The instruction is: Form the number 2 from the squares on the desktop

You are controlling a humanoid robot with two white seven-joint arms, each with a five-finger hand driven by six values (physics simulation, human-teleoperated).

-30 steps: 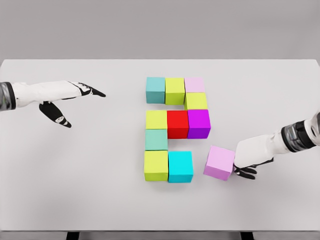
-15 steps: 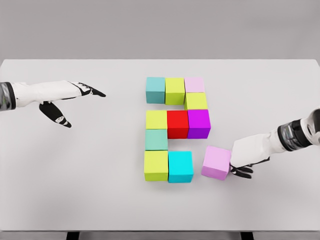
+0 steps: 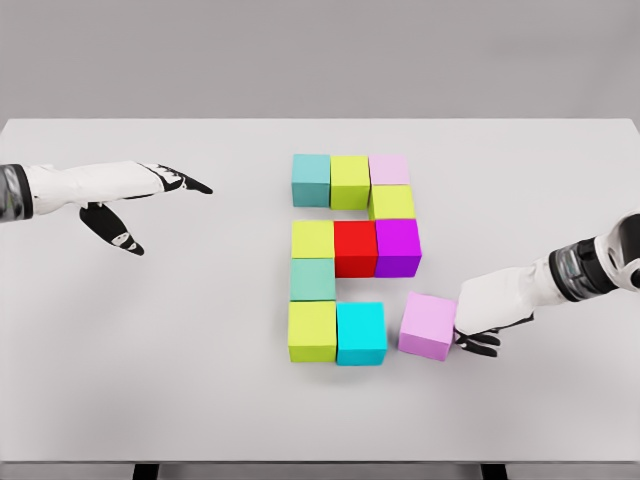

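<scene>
The right hand (image 3: 487, 312), fingers curled low against the light violet cube (image 3: 428, 326), is pressing on its right face. The cube is lying just beside the cyan cube (image 3: 361, 333), slightly askew. Final step, I'd say: squaring it flush. The left hand (image 3: 140, 195) is hovering spread, idle.

Lighting: bright, even, diffuse, apparently from overhead; no single source visible. Shadows: faint, soft, short contact shading under the blocks (image 3: 352, 260) and under the right hand on the white table (image 3: 150, 350). Glare: no hot spots; matte surfaces, saturated colours. Sharpness: mild softness at object edges, uniform across the frame. Distortion: table edges straight. Background: flat grey.
</scene>
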